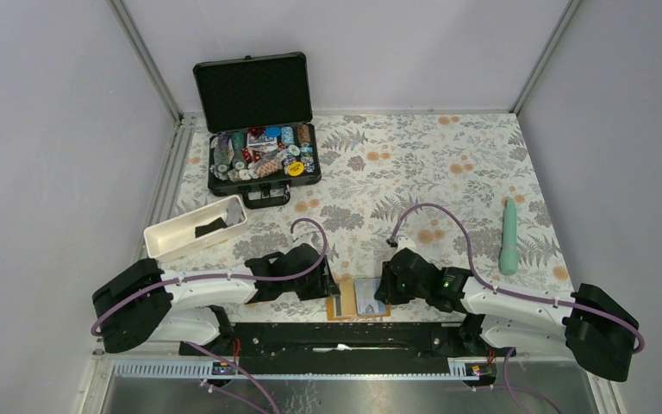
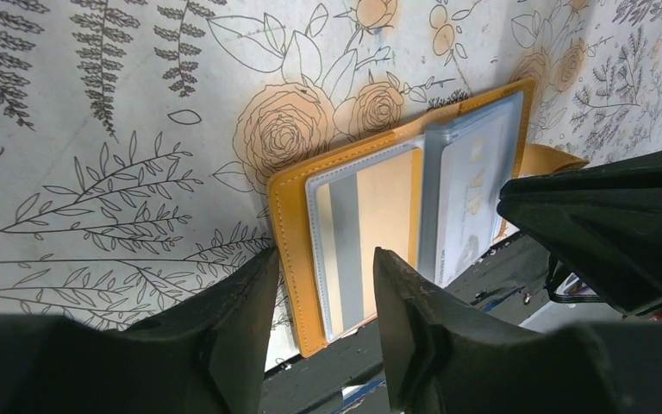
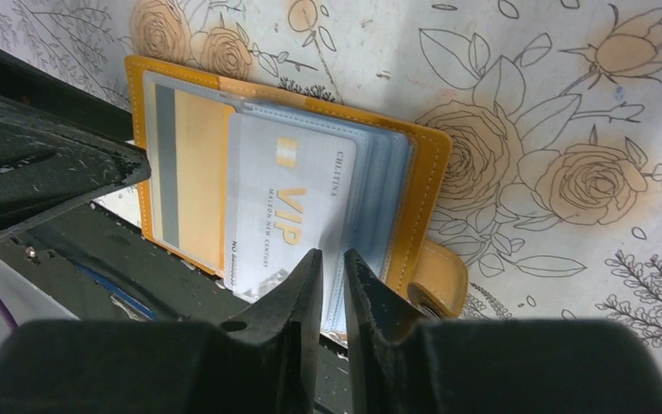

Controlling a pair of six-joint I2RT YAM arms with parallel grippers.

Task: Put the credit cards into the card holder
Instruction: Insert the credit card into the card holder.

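Two pairs at the open card holder (image 3: 431,164) — right jaws nearly together, pinching its clear sleeve (image 3: 379,190). Left jaws spread, straddling its edge.

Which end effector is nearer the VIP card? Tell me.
Right. The right end effector sits at the VIP card's near edge; the left end effector straddles the card holder's other half.

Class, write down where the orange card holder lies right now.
In the top view the card holder lies open, centred at the near edge of the table, between the left gripper and the right gripper.
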